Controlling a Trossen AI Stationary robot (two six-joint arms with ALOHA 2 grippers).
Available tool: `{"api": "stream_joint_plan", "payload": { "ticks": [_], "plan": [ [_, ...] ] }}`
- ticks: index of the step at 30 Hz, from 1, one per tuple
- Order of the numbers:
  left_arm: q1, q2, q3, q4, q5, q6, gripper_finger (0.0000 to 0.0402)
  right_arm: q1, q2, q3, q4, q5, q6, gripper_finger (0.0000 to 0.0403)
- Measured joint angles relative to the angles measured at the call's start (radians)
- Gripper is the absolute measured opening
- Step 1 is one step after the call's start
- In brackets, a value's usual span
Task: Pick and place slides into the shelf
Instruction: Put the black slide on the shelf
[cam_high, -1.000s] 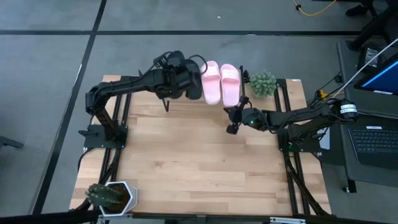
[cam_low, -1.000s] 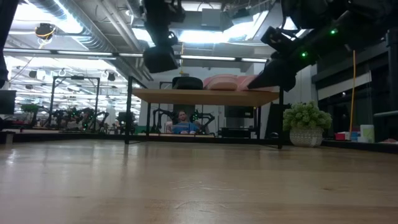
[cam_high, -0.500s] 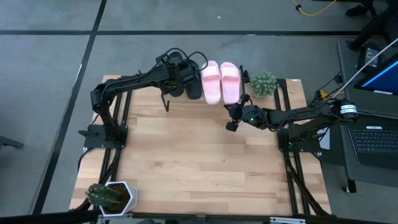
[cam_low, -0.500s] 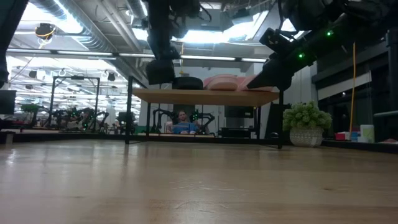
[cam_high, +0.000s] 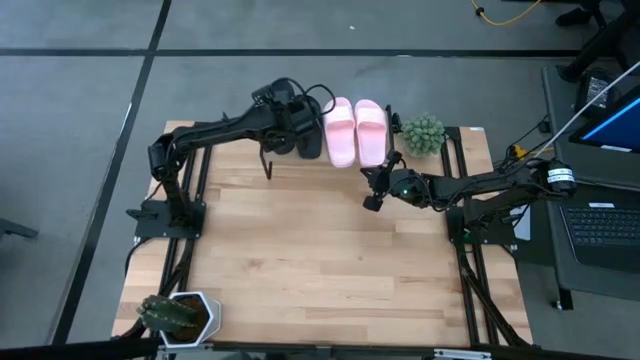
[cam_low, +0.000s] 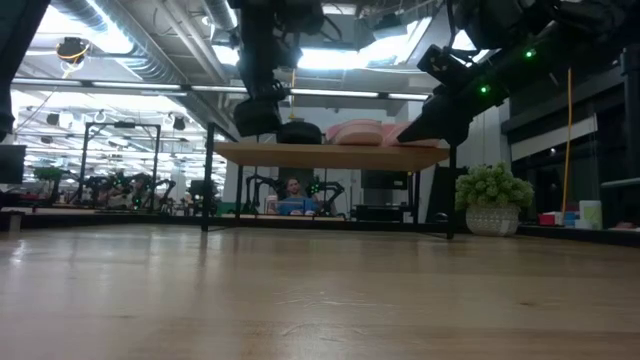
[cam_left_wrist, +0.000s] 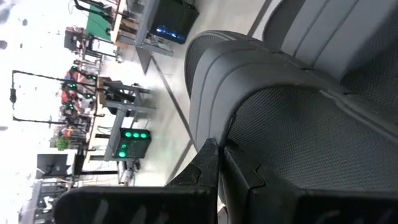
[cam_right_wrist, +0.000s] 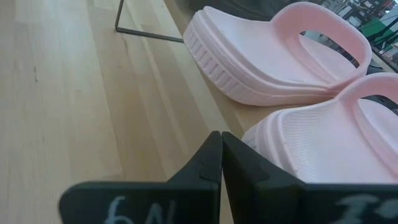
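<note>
Your table – pale wood planks, visible grain, light satin sheen in low view. Shelf – same light wood board, thin black metal legs, matt. Pink slides: soft foam-like look, matt, smooth straps, ribbed sole edge, fine ridged footbed. Black slide at your left wrist camera – matt, pebbled grainy surface, smooth grooved bands along edge. Arms dark, matt. Your gripper fingers look like hard black plastic, dull finish. White pot smooth; plant bumpy, rough.
</note>
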Motion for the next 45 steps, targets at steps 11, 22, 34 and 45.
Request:
{"api": "stream_joint_plan", "payload": {
  "ticks": [11,22,34,45],
  "plan": [
    [-0.015,-0.001,0.0,0.0,-0.045,0.006,0.0,0.0,0.0,0.0,0.0,0.0,0.0,0.0014],
    [-0.014,-0.037,-0.001,-0.015,-0.059,0.003,0.0,-0.006,0.0,0.0,-0.001,-0.002,0.0,0.0014],
    [0.023,-0.037,-0.001,-0.014,-0.022,-0.004,0.0,-0.006,0.0,0.0,-0.001,0.0,0.0,0.0014],
    [0.029,0.006,-0.001,0.024,0.024,0.004,0.0,-0.006,0.0,0.0,-0.001,0.0,0.0,0.0014]
  ]
}}
